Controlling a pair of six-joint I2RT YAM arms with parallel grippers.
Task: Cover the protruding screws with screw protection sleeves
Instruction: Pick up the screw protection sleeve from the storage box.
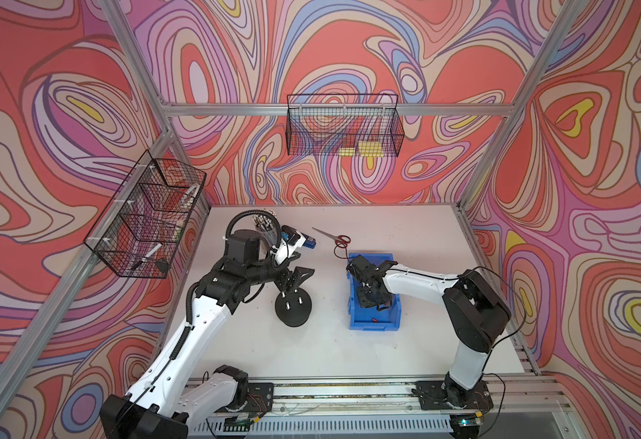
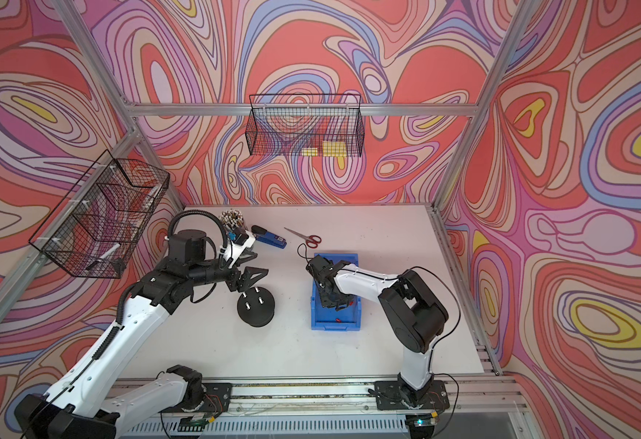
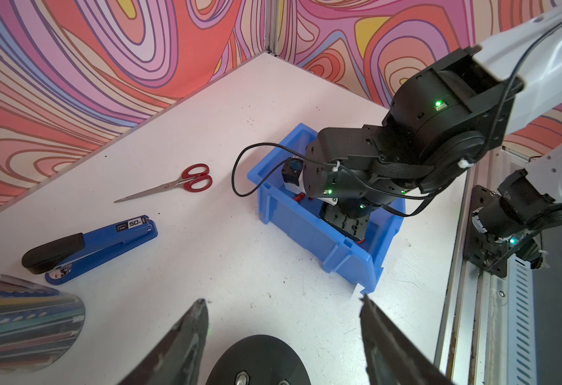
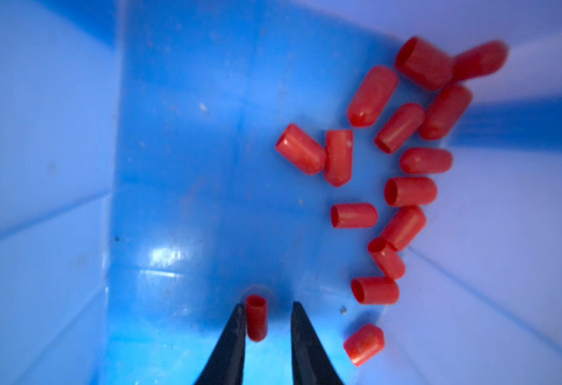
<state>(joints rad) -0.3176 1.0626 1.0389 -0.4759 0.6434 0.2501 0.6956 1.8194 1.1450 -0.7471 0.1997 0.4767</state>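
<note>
The black round base [image 1: 293, 309] [image 2: 256, 307] stands left of centre on the white table, with bare protruding screws [image 1: 300, 301] [image 2: 257, 290] upright on it. My left gripper [image 1: 298, 281] [image 3: 282, 300] hovers open high above the table beyond it, holding nothing. My right gripper [image 4: 267, 305] reaches down into the blue bin [image 1: 372, 325] [image 3: 309, 230]. Its jaws stand apart, and one red screw protection sleeve [image 4: 256, 318] leans against one finger, with a gap to the other. Several more sleeves [image 4: 409, 191] lie along one side of the bin floor.
Red-handled scissors [image 1: 336, 237] [image 3: 186, 181] and a blue stapler [image 1: 305, 241] [image 3: 89, 245] lie behind the base and bin. A bundle of pencils [image 1: 263, 224] stands at the back left. Wire baskets [image 1: 148, 216] [image 1: 343, 127] hang on the left and back walls.
</note>
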